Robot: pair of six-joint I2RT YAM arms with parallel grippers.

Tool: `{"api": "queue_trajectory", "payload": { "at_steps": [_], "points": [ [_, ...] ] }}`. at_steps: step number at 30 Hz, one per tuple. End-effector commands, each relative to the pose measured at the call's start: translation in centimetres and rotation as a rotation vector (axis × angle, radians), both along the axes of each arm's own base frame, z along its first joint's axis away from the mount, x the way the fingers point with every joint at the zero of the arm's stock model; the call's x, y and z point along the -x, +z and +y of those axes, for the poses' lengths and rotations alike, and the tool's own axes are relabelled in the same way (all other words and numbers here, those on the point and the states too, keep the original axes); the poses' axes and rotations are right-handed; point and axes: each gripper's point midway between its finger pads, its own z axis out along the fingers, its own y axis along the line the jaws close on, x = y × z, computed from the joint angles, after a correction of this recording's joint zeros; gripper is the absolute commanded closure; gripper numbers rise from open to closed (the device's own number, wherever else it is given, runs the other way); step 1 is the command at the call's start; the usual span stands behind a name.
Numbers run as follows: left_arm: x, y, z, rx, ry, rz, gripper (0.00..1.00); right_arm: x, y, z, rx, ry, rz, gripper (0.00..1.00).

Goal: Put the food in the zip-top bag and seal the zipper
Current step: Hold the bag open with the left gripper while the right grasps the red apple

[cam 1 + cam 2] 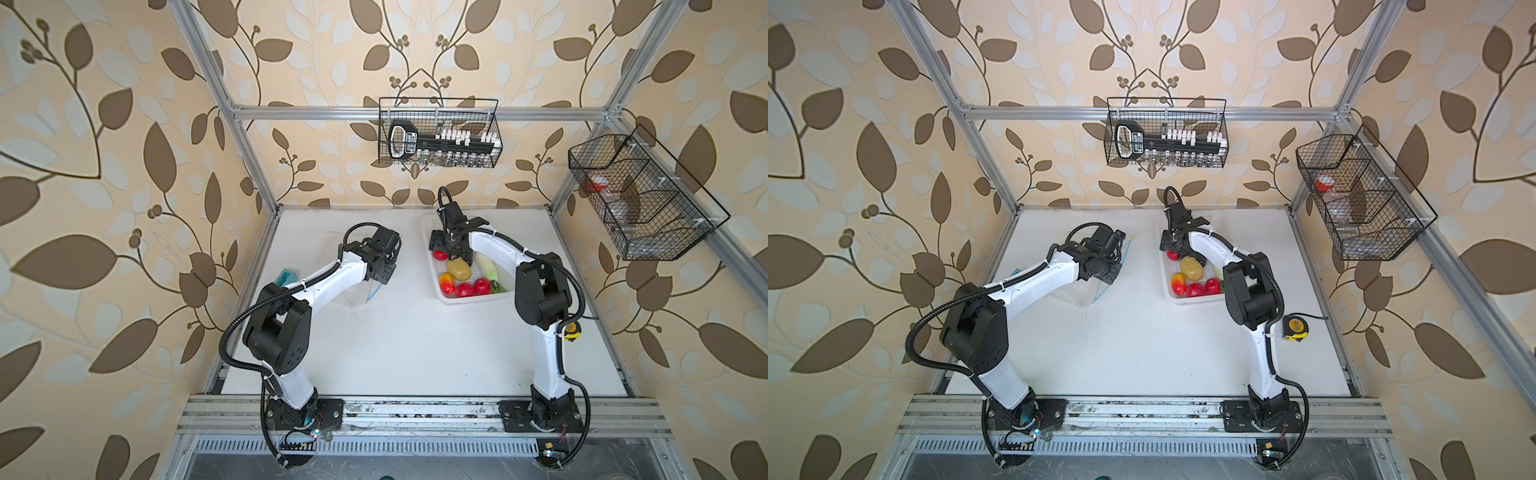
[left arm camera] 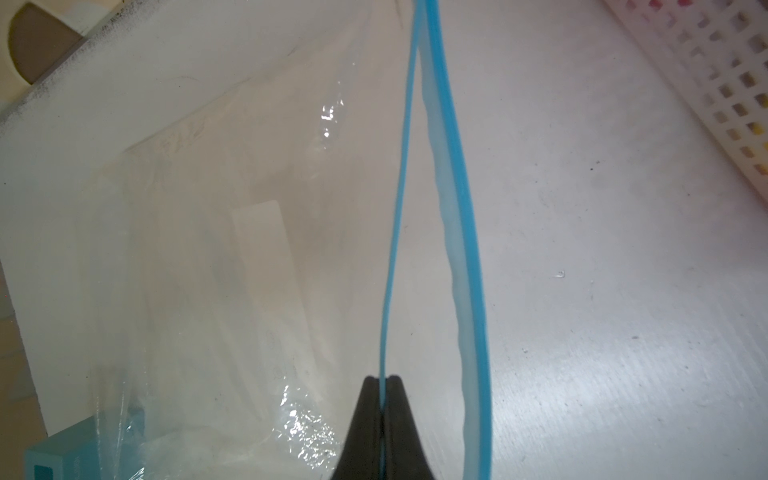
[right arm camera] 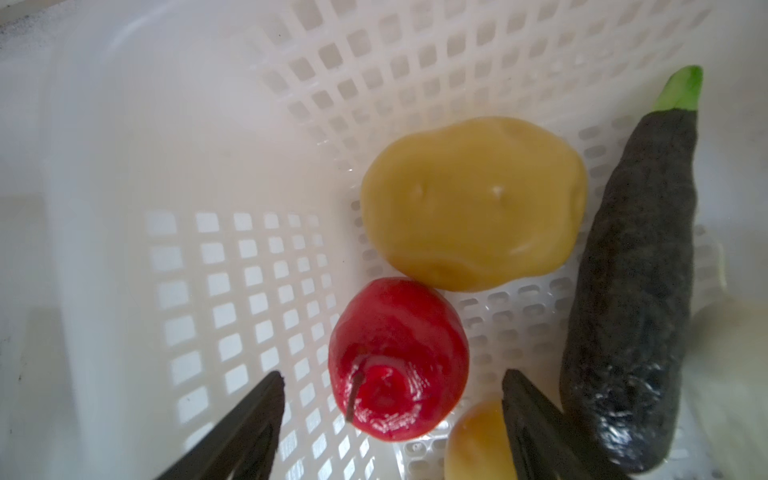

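Left end effector (image 2: 383, 380) is clamped tight on one zipper (image 2: 395, 228) lip, and the bag (image 1: 353, 299) mouth gapes, left of centre in a top view (bag looks empty). Right end effector (image 3: 392, 374) is wide open, holding nothing, down in the basket (image 1: 478, 299) right of centre. The apple (image 3: 397, 332) sits squarely between its jaws, stem toward the wrist. Left arm is nearer.

Layout: zip-top bag (image 2: 208, 270) at left claw (image 2: 383, 380), basket (image 3: 104, 166) under right claw (image 3: 392, 376), both on the desk (image 1: 407, 340).
One zipper (image 2: 394, 232) lip sits between the left claw's jaws, the bag spreading ahead of it. An apple (image 3: 395, 332) lies between the right claw's jaws, a potato (image 3: 473, 203) just beyond, an eggplant (image 3: 631, 291) outside one jaw.
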Motion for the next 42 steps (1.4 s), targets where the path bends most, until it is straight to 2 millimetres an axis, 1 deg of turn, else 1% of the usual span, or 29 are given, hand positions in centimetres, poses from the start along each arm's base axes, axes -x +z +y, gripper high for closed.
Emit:
{"api": "queue_trajectory", "payload": {
  "at_steps": [1,4,5,7,8,17,19,22,25,29,30,36,40,42],
  "points": [
    [-0.4,2.3,0.4,0.034,0.016,-0.064,1.0,0.1,-1.7,-0.1,0.009,-0.016,0.056,0.18],
    [-0.4,2.3,0.5,0.029,0.018,-0.07,1.0,0.2,-2.6,0.0,0.01,-0.015,0.073,0.19],
    [-0.4,2.3,0.6,0.027,0.02,-0.068,1.0,0.2,-2.8,0.1,0.007,-0.014,0.076,0.21],
    [-0.3,2.2,0.6,0.029,0.018,-0.067,1.0,0.2,-3.2,0.4,-0.007,-0.003,0.08,0.29],
    [-0.3,2.2,0.5,0.033,0.013,-0.064,1.0,0.2,-3.3,0.4,-0.012,-0.002,0.08,0.3],
    [-0.1,1.8,0.2,0.047,0.007,-0.051,1.0,0.1,-3.7,0.1,-0.028,-0.018,0.084,0.32],
    [-0.1,1.7,0.4,0.038,0.011,-0.049,1.0,0.1,-3.9,0.0,-0.044,-0.019,0.087,0.38],
    [-0.1,1.8,0.4,0.034,0.011,-0.05,1.0,0.1,-3.8,-0.3,-0.047,-0.024,0.087,0.42],
    [0.0,1.8,0.4,0.036,0.008,-0.051,1.0,0.2,-3.7,-0.5,-0.068,-0.03,0.083,0.5],
    [0.0,1.9,0.6,0.031,0.016,-0.053,1.0,0.2,-3.1,-0.4,-0.118,-0.036,0.067,0.59],
    [0.0,2.0,0.6,0.033,0.015,-0.056,1.0,0.2,-2.7,-0.4,-0.128,-0.037,0.057,0.61],
    [-0.2,2.4,1.2,0.016,0.043,-0.056,1.0,0.3,-0.3,-1.1,-0.175,-0.064,-0.01,0.61],
    [-0.2,2.3,1.3,0.036,0.049,-0.047,1.0,0.4,1.1,-0.9,-0.218,-0.07,-0.047,0.61],
    [-0.1,2.6,1.4,0.049,0.054,-0.051,1.0,0.4,1.6,-0.7,-0.236,-0.069,-0.067,0.61]
  ]
}}
